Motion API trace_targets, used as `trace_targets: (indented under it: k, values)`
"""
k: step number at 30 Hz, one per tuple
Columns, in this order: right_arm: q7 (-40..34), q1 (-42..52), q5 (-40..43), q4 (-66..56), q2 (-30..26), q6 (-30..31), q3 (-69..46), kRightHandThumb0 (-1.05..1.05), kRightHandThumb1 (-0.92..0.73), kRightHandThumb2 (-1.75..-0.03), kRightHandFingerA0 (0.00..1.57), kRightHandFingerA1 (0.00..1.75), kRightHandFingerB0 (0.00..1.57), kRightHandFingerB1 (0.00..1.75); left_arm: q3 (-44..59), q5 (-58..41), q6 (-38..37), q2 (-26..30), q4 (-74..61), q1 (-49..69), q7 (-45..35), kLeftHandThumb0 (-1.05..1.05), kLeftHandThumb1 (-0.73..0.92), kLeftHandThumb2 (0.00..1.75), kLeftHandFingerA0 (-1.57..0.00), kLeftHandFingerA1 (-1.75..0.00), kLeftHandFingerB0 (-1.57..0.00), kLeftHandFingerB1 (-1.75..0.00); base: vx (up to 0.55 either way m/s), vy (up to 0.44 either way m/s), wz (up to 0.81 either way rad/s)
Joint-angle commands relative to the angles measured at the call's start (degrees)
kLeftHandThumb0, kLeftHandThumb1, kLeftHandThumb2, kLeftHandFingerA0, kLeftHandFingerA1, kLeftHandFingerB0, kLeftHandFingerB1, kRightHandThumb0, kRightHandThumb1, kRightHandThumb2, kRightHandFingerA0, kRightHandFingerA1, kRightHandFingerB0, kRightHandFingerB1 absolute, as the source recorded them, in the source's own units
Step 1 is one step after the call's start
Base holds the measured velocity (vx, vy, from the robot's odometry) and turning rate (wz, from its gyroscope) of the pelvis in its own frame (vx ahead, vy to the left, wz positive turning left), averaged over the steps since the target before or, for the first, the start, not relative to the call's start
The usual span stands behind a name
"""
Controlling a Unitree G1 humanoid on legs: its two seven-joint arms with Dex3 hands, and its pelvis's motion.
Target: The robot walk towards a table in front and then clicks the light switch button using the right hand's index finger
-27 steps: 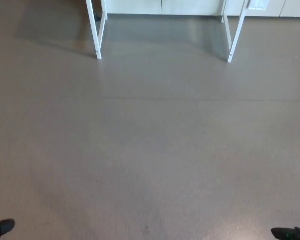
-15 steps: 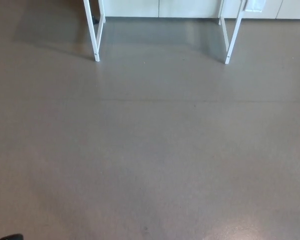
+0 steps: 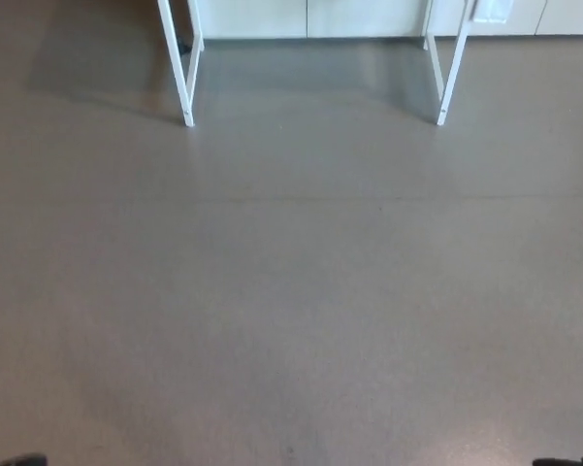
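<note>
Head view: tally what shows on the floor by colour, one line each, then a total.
White table legs: 2, the left leg and the right leg
Black robot parts at the bottom corners: 2, one at bottom left, one at bottom right; too little shows to identify them
Total: 4

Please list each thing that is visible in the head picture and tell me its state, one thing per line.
White metal table legs: upright, standing on the floor at the top; the tabletop is out of view.
Grey smooth floor: bare between the robot and the table.
White cabinet fronts: closed, behind the table legs.
Left hand: only a dark sliver at the bottom edge.
Right hand: only a dark sliver at the bottom edge.
</note>
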Motion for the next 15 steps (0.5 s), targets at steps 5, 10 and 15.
trace_targets:
  k: [5,10,15]
  values:
    - [0.13,0.68,-0.11,-2.55,-0.93,0.99,0.27,-0.24,-0.61,-0.57,0.63,0.59,0.38,0.44,-0.5,-0.43,4.48,0.94,-3.56,0.61,0.06,-0.07,0.62,0.57,-0.47,-0.44,-0.47,-0.42,0.02,0.021,-0.02]
    - [0.16,0.33,-0.32,-2.75,-0.89,1.24,0.5,-0.23,-0.62,-0.58,0.62,0.58,0.39,0.44,-0.35,-0.52,5.24,1.09,-4.1,0.54,-0.2,-0.08,0.6,0.57,-0.48,-0.45,-0.48,-0.42,0.11,0.235,0.02]
    - [-0.17,0.1,-0.96,-3.07,-0.9,1.72,0.85,-0.24,-0.61,-0.57,0.63,0.59,0.39,0.44,-0.83,-0.29,4.59,1.71,-2.97,0.05,-0.81,-0.09,0.6,0.57,-0.49,-0.45,-0.48,-0.42,0.15,0.317,-0.09]
